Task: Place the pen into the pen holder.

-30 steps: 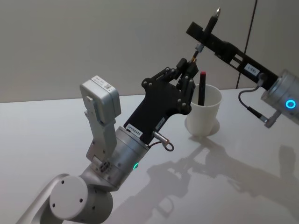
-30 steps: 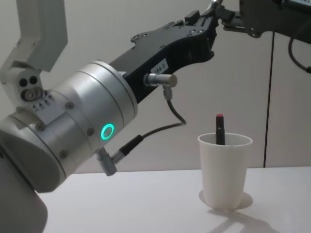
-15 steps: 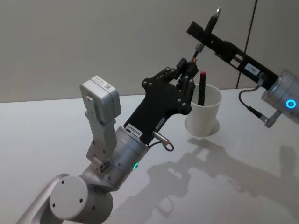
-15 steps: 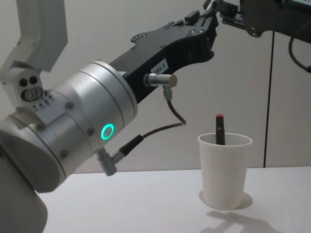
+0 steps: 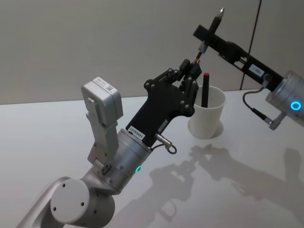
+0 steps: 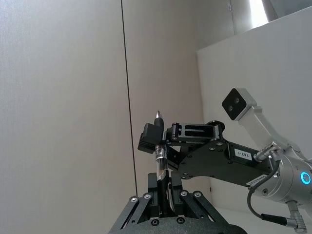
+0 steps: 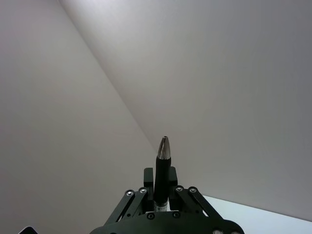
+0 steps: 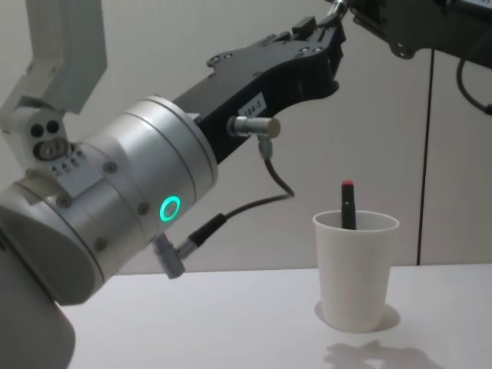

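I see the right gripper (image 5: 212,34) is closing on the pen (image 5: 209,33) near its tip. The left gripper (image 5: 190,71) pinches the pen's lower end. The pen hangs tip-up above the white cup (image 5: 207,117), which already holds a red-capped pen (image 5: 205,89); I judge a handover underway.

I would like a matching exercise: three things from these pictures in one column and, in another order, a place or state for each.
Things:
1. pen
2. pen holder
3. red-capped pen

Places or states:
a. stands inside the cup
b. held in the air, pointed tip upward, with the left gripper at its lower end and the right gripper higher up
c. stands upright on the white table

Pairs: 1-b, 2-c, 3-a
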You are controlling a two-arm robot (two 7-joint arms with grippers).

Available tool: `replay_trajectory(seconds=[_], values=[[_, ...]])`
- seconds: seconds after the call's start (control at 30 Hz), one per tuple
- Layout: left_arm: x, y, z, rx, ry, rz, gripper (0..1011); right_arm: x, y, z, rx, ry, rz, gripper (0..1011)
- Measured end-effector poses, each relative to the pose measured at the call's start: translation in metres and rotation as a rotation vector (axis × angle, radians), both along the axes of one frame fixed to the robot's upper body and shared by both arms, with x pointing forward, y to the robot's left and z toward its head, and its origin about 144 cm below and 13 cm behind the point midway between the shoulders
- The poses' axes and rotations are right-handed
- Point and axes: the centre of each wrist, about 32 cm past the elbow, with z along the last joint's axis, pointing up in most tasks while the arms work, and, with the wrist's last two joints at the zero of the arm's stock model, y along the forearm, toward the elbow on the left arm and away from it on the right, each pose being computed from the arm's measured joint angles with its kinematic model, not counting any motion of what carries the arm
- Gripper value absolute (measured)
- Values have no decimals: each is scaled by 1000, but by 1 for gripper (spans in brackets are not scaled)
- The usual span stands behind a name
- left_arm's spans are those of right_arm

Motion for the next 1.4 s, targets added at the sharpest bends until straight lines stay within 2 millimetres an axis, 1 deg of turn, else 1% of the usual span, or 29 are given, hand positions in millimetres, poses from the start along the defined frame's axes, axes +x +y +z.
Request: replay_trajectory(seconds=[0.1, 1.4], values=[[0, 0, 0, 0, 0, 0, 156, 0, 0, 0, 1, 0, 1, 132], [0, 0, 0, 0, 0, 0, 156, 0, 0, 0, 0, 0, 0, 132]])
